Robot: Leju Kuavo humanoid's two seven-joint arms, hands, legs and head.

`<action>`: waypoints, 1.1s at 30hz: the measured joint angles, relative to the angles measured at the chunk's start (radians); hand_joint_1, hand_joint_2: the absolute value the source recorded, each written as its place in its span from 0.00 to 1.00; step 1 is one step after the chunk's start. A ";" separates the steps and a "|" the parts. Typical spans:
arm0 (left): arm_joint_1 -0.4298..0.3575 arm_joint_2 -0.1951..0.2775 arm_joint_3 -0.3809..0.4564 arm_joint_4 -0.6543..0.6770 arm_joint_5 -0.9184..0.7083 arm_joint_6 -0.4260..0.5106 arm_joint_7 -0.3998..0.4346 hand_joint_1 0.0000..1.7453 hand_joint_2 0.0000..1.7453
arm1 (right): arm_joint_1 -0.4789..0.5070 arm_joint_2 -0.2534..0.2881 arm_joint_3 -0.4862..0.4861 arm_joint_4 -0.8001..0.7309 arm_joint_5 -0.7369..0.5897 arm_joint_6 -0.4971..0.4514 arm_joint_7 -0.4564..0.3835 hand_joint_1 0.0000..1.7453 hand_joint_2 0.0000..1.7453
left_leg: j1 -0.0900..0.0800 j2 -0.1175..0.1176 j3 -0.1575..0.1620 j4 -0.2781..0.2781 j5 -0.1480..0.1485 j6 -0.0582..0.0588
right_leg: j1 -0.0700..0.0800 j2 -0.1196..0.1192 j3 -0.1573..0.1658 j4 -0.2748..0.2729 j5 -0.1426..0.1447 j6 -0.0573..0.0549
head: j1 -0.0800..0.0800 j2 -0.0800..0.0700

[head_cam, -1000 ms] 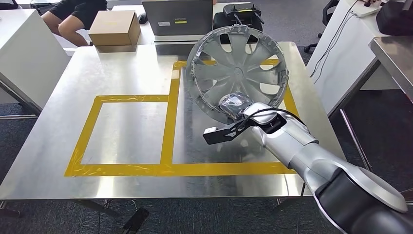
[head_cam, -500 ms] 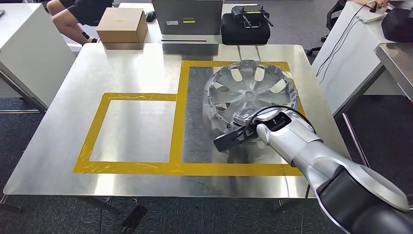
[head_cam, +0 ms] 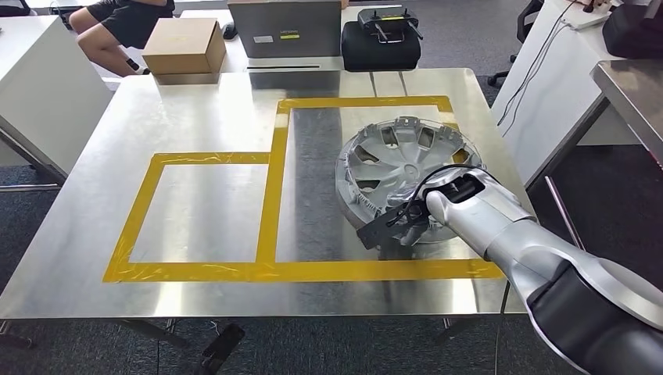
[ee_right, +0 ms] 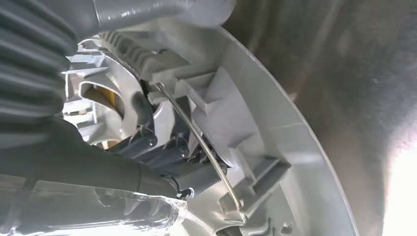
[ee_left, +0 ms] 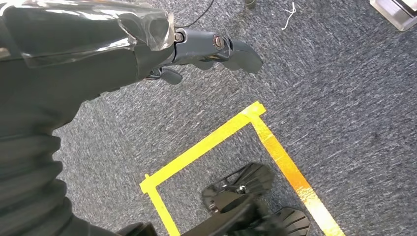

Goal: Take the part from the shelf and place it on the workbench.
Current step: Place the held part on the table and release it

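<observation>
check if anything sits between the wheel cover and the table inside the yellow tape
Nothing visible does. The wheel cover lies low on the workbench inside the larger yellow tape outline, with the right hand gripping its near rim.

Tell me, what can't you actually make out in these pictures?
- Right hand, head view: the wrist and forearm hide its fingers; the right wrist view shows them hooked through the wheel cover.
- Wheel cover's near rim, head view: behind the arm.
- Laptop and person, head view: cut off by the top edge.
- Left hand, left wrist view: fingers partly behind a clear sleeve.

workbench (head_cam: 195, 117) – brushed metal, glossy | wheel cover (head_cam: 399, 152) – silver-grey plastic, matt | floor (ee_left: 344, 98) – rough carpet
</observation>
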 joint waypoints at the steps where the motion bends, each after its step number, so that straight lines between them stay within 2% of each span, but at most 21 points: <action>1: -0.003 0.001 -0.001 0.000 0.000 0.002 0.004 0.00 0.00 | -0.004 -0.002 0.004 -0.005 -0.005 -0.003 0.003 0.00 0.00 | -0.003 0.000 0.029 -0.058 0.017 0.007 | 0.003 0.001 -0.001 0.000 0.000 0.000 | 0.000 0.000; 2: -0.005 0.001 -0.001 -0.001 0.000 0.004 0.006 0.00 0.00 | -0.008 -0.004 0.007 -0.009 -0.009 -0.008 0.006 0.00 0.00 | -0.007 0.000 0.048 -0.094 0.024 0.013 | 0.004 0.002 -0.002 0.000 0.001 0.002 | 0.000 0.000; 4: -0.009 0.001 -0.002 -0.001 0.001 0.007 0.010 0.00 0.00 | -0.014 -0.009 0.012 -0.014 -0.017 -0.024 0.011 0.00 0.00 | -0.012 0.001 0.060 -0.116 0.023 0.020 | 0.006 0.003 -0.005 -0.004 0.005 0.008 | 0.000 0.000; 7: -0.009 0.001 -0.005 -0.004 0.006 0.008 0.010 0.00 0.00 | -0.016 -0.018 0.014 -0.020 -0.025 -0.093 0.015 0.00 0.00 | -0.005 0.003 0.075 -0.143 0.039 0.032 | 0.007 -0.001 -0.016 0.013 -0.008 0.016 | 0.002 0.000; 9: -0.010 0.001 -0.005 -0.006 0.014 0.008 0.008 0.00 0.00 | -0.016 -0.022 0.010 -0.025 -0.028 -0.173 0.016 0.00 0.00 | -0.004 0.004 0.081 -0.152 0.045 0.037 | 0.008 -0.002 -0.047 0.082 -0.041 0.012 | 0.003 0.000; 11: -0.008 0.000 -0.006 -0.006 0.025 0.011 0.003 0.00 0.00 | -0.004 -0.022 -0.002 -0.033 -0.038 -0.288 0.016 0.00 0.00 | -0.005 0.004 0.080 -0.152 0.045 0.038 | 0.007 -0.002 -0.104 0.204 -0.086 0.009 | 0.003 0.000; 12: -0.004 -0.001 -0.006 -0.006 0.032 0.013 -0.002 0.00 0.00 | 0.008 -0.022 -0.015 -0.040 -0.049 -0.362 0.016 0.00 0.00 | -0.006 0.003 0.080 -0.152 0.045 0.038 | 0.006 -0.003 -0.129 0.258 -0.102 0.011 | 0.003 0.000; 13: 0.001 -0.001 -0.006 -0.006 0.039 0.016 -0.008 0.00 0.00 | 0.024 -0.021 -0.035 -0.052 -0.061 -0.433 0.015 0.00 0.00 | -0.006 0.002 0.080 -0.152 0.045 0.038 | 0.005 -0.003 -0.137 0.276 -0.103 0.017 | 0.003 0.000; 14: 0.006 -0.002 -0.006 -0.006 0.046 0.017 -0.014 0.00 0.00 | 0.039 -0.020 -0.060 -0.067 -0.070 -0.499 0.014 0.00 0.00 | -0.006 0.001 0.080 -0.151 0.045 0.038 | 0.003 -0.004 -0.125 0.252 -0.088 0.025 | 0.003 0.000; 16: 0.015 -0.002 -0.005 -0.006 0.054 0.018 -0.027 0.00 0.00 | 0.065 -0.019 -0.124 -0.108 -0.066 -0.619 0.010 0.00 0.00 | -0.007 -0.001 0.079 -0.145 0.041 0.033 | -0.001 -0.008 -0.054 0.109 -0.037 0.039 | 0.003 0.000; 18: 0.021 -0.002 -0.006 -0.006 0.058 0.017 -0.036 0.00 0.00 | 0.085 -0.018 -0.186 -0.156 -0.041 -0.714 0.006 0.00 0.00 | -0.010 -0.003 0.073 -0.135 0.036 0.023 | 0.001 -0.011 0.001 0.004 -0.007 0.034 | 0.002 0.000; 20: 0.026 -0.002 -0.006 -0.006 0.062 0.016 -0.040 0.00 0.00 | 0.104 -0.016 -0.241 -0.201 -0.020 -0.774 0.003 0.00 0.00 | -0.010 -0.004 0.069 -0.132 0.034 0.013 | 0.007 -0.011 0.010 -0.010 -0.003 0.020 | 0.002 0.000; 22: 0.029 -0.001 -0.006 -0.006 0.063 0.014 -0.041 0.00 0.00 | 0.116 -0.016 -0.283 -0.236 -0.013 -0.800 0.000 0.00 0.00 | -0.006 -0.003 0.064 -0.125 0.028 0.004 | 0.002 -0.010 0.011 -0.013 0.001 0.009 | 0.002 0.000; 23: 0.030 -0.001 -0.006 -0.006 0.063 0.014 -0.042 0.00 0.00 | 0.118 -0.015 -0.299 -0.250 -0.010 -0.807 -0.002 0.00 0.00 | -0.004 -0.003 0.054 -0.104 0.012 -0.002 | -0.002 -0.009 0.011 -0.015 0.003 0.004 | 0.001 0.000; 24: 0.030 0.000 -0.006 -0.006 0.063 0.013 -0.043 0.00 0.00 | 0.120 -0.013 -0.313 -0.263 -0.003 -0.821 -0.003 0.00 0.00 | -0.001 -0.002 0.036 -0.064 -0.013 -0.008 | -0.005 -0.009 0.012 -0.016 0.004 0.000 | 0.001 0.000; 26: 0.031 0.000 -0.006 -0.006 0.064 0.014 -0.046 0.00 0.00 | 0.130 -0.009 -0.341 -0.290 0.025 -0.893 -0.004 0.00 0.00 | 0.004 -0.001 -0.021 0.063 -0.074 -0.020 | -0.004 -0.009 0.012 -0.016 0.004 -0.004 | 0.001 0.000; 27: 0.032 0.000 -0.006 -0.006 0.064 0.017 -0.047 0.00 0.00 | 0.139 -0.007 -0.355 -0.302 0.046 -0.953 -0.004 0.00 0.00 | 0.006 0.000 -0.047 0.120 -0.094 -0.023 | -0.003 -0.008 0.011 -0.016 0.004 -0.005 | 0.001 0.000; 28: 0.033 0.000 -0.006 -0.006 0.065 0.021 -0.047 0.00 0.00 | 0.147 -0.005 -0.371 -0.316 0.067 -1.023 -0.002 0.00 0.00 | 0.007 0.000 -0.060 0.145 -0.096 -0.025 | -0.003 -0.008 0.011 -0.015 0.003 -0.005 | 0.001 0.000; 29: 0.034 0.000 -0.006 -0.006 0.065 0.026 -0.048 0.00 0.00 | 0.154 -0.001 -0.389 -0.332 0.085 -1.096 0.002 0.00 0.00 | 0.007 0.000 -0.054 0.131 -0.079 -0.024 | -0.002 -0.008 0.012 -0.015 0.003 -0.005 | 0.001 0.000; 31: 0.035 0.000 -0.006 -0.006 0.066 0.040 -0.050 0.00 0.00 | 0.162 0.009 -0.430 -0.367 0.094 -1.227 0.006 0.00 0.00 | 0.008 0.000 0.008 0.005 -0.014 -0.018 | -0.002 -0.006 0.013 -0.015 0.003 -0.004 | 0.001 0.000; 33: 0.035 -0.001 -0.006 -0.006 0.070 0.054 -0.052 0.00 0.00 | 0.170 0.022 -0.478 -0.405 0.053 -1.306 -0.001 0.00 0.00 | 0.004 0.000 0.066 -0.105 0.019 -0.010 | 0.002 -0.005 0.012 -0.015 0.004 -0.001 | 0.001 0.000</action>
